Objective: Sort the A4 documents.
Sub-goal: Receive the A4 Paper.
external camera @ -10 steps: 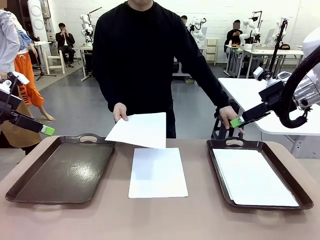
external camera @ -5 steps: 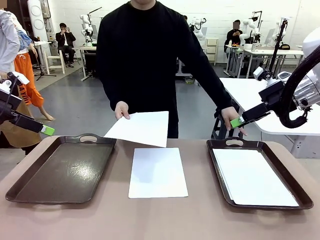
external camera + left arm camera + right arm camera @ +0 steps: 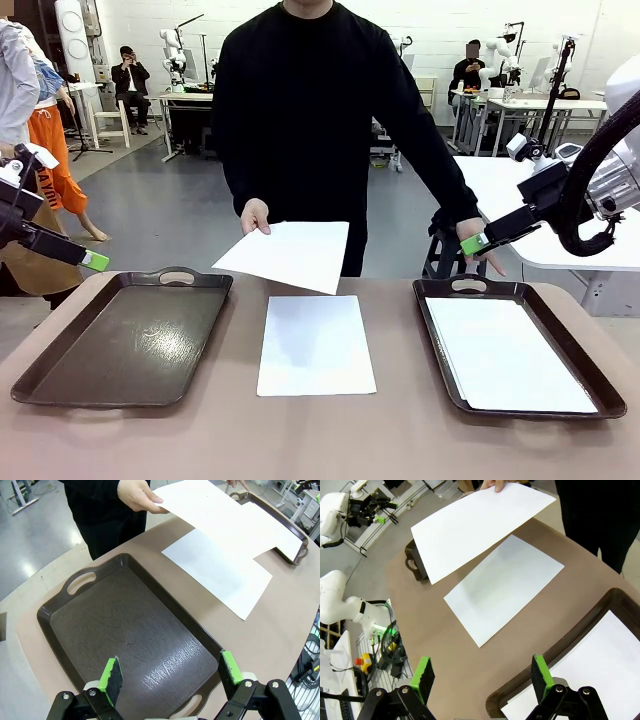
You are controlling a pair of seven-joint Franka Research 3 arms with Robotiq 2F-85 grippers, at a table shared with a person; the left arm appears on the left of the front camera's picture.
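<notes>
Front view, nearest first: the left end effector (image 3: pixel 170 667) and right end effector (image 3: pixel 480 672) both hang raised above the counter (image 3: pixel 330 440), jaws wide apart and empty. A loose A4 sheet (image 3: pixel 316 345) lies flat mid-counter. At its 9 o'clock the left tray (image 3: pixel 60 375) is bare; at its 3 o'clock the right tray (image 3: pixel 436 345) already carries white paper (image 3: pixel 510 355). Toward 12 o'clock a person's hand (image 3: pixel 255 215) holds a second A4 sheet (image 3: pixel 290 255) in the air above the counter's far edge. Sorting looks partly done to me: the loose sheet and the held one are not yet in any tray.
</notes>
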